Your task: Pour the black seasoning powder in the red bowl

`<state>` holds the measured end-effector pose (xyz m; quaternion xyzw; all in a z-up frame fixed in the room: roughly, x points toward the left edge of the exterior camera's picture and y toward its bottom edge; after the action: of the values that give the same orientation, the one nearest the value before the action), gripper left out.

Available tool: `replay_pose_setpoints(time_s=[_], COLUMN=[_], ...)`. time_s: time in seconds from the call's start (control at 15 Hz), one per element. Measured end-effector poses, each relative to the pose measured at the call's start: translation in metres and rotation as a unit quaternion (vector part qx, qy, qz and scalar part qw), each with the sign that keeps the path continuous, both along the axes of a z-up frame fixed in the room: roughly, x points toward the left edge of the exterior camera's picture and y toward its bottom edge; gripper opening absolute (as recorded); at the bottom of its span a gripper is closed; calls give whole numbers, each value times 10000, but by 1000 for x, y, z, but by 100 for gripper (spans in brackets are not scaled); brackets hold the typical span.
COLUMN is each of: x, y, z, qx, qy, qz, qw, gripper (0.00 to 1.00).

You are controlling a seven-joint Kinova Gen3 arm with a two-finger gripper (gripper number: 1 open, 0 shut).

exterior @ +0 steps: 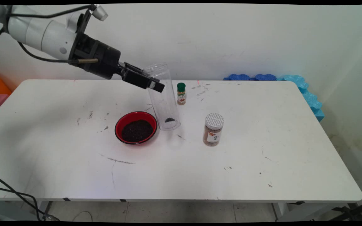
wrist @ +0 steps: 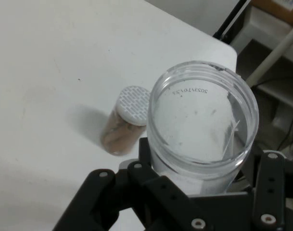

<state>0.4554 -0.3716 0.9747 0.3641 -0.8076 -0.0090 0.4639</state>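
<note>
- Two black fingers are clamped on the upper part of a tall clear plastic jar, just under its open rim.
- In the hand view the fingers sit on either side of the jar, whose open mouth faces the camera.
- The jar is tilted, its top leaning toward the arm; its base with a little dark residue is down by the white surface, though whether it touches the surface cannot be told.
- Below the fingers and just beside the jar's base sits a red bowl filled with dark grains.
- Just beyond the fingertips, on the far side of the jar, stands a small spice bottle with a green cap.
- Farther out from the fingers, well apart from the jar, stands a brown-filled jar with a white patterned lid; the hand view shows it just beside the held jar.
- Blue foam pieces lie at the surface's far end, well away from the fingers.
</note>
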Motion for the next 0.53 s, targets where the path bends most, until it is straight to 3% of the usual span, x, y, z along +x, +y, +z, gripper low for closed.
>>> replay_pose_setpoints(time_s=[0.27,0.53], x=[-4,-10], y=[0,-1], z=[-2,-3], qx=[-448,-929], qy=[-261,-487], qz=[-277,-446], qw=[9983,9935], gripper=[0,0])
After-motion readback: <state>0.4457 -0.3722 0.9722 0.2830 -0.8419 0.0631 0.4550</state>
